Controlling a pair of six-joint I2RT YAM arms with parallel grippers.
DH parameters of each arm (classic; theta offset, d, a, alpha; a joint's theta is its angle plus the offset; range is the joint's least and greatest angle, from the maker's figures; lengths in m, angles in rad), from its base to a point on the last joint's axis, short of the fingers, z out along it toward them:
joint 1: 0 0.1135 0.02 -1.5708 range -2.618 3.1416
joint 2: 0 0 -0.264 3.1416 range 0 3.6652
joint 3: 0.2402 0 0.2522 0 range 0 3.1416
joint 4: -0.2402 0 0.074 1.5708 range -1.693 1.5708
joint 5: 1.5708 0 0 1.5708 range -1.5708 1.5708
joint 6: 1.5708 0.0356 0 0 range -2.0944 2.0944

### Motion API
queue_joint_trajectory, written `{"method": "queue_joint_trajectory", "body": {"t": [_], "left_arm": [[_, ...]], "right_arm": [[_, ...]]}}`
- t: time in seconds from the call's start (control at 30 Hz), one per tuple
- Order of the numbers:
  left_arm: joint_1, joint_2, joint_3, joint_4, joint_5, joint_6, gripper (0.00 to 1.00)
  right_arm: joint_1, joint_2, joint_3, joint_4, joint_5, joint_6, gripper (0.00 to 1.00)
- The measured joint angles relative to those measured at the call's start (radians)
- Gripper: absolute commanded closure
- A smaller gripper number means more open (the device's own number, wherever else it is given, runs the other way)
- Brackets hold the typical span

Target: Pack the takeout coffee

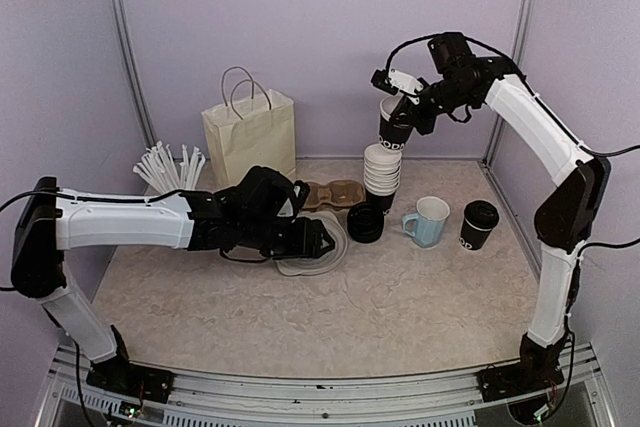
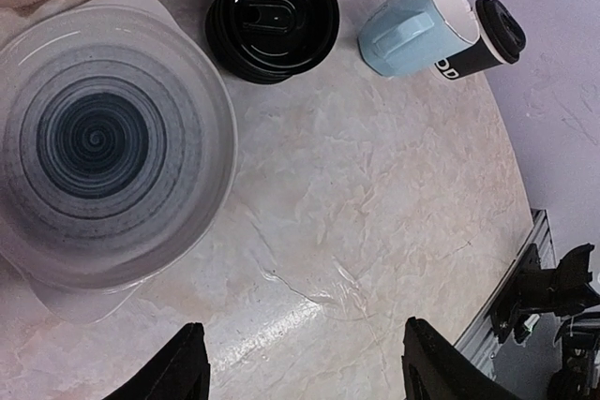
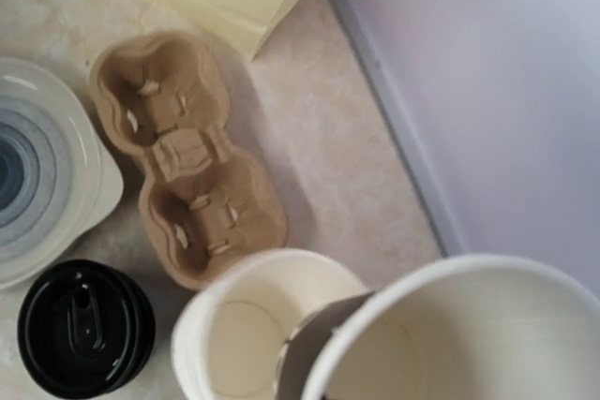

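The takeout coffee [image 1: 479, 224] is a black lidded paper cup that stands upright at the right of the table, beside a light blue mug [image 1: 428, 221]; the left wrist view shows the coffee [image 2: 487, 39] behind the mug [image 2: 412, 21]. My right gripper [image 1: 402, 99] is high at the back, shut on the rim of a lidless black paper cup [image 1: 395, 129] with white lettering. It holds that cup just above a stack of white-rimmed cups [image 1: 381, 172]. My left gripper [image 1: 318, 237] hangs open and empty over bare table [image 2: 305, 362], far left of the coffee.
A cardboard cup carrier [image 1: 330, 193] lies behind a stack of black lids [image 1: 365, 222]. Clear plastic lids [image 1: 315, 257] sit under my left wrist. A cream paper bag [image 1: 250, 137] stands at the back, and a cup of white sticks [image 1: 170, 167] is at the back left.
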Motion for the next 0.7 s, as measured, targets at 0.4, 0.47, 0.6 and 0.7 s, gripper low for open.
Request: {"method": "queue_joint_trajectory", "body": {"t": [0.4, 0.47, 0.6, 0.7], "left_arm": [[0.084, 0.000, 0.103, -0.090, -0.085, 0.099, 0.32], [0.104, 0.000, 0.103, -0.104, -0.097, 0.108, 0.32], [0.138, -0.001, 0.108, -0.129, -0.110, 0.129, 0.32], [0.151, -0.001, 0.122, -0.143, -0.122, 0.139, 0.32]], "right_arm": [[0.007, -0.312, -0.174, 0.016, -0.185, -0.041, 1.00], [0.028, -0.413, -0.352, 0.037, -0.248, -0.068, 1.00], [0.140, -0.540, -0.657, 0.060, -0.296, -0.109, 1.00], [0.241, -0.563, -0.814, 0.068, -0.305, -0.117, 1.00]]}}
